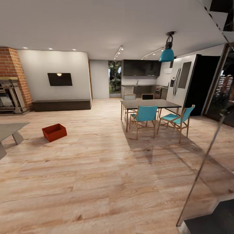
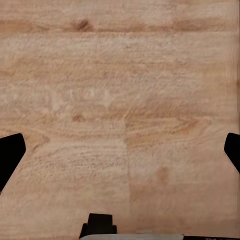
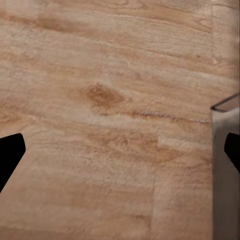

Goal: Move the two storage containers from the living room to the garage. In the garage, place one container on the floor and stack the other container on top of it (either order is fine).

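One orange-red open-topped storage container point(image 1: 54, 132) sits on the light wood plank floor point(image 1: 107, 175) at the left of the head view, beside a glossy grey low table point(image 1: 9, 130). The second container is out of view. My left gripper point(image 2: 120, 150) points down at bare planks, its dark fingertips point(image 2: 10, 155) wide apart at the frame's edges, open and empty. My right gripper point(image 3: 120, 150) is likewise open over the planks, with a grey upright edge point(image 3: 225, 170) beside one fingertip point(image 3: 10, 155).
A dining table point(image 1: 149, 104) with teal chairs point(image 1: 144, 116) stands right of centre, under a teal pendant lamp point(image 1: 167, 53). Brick fireplace point(image 1: 11, 81) and wall TV point(image 1: 59, 79) lie at the far left, the kitchen point(image 1: 141, 81) at the back. A slanted glass panel edge point(image 1: 203, 162) crosses the right foreground.
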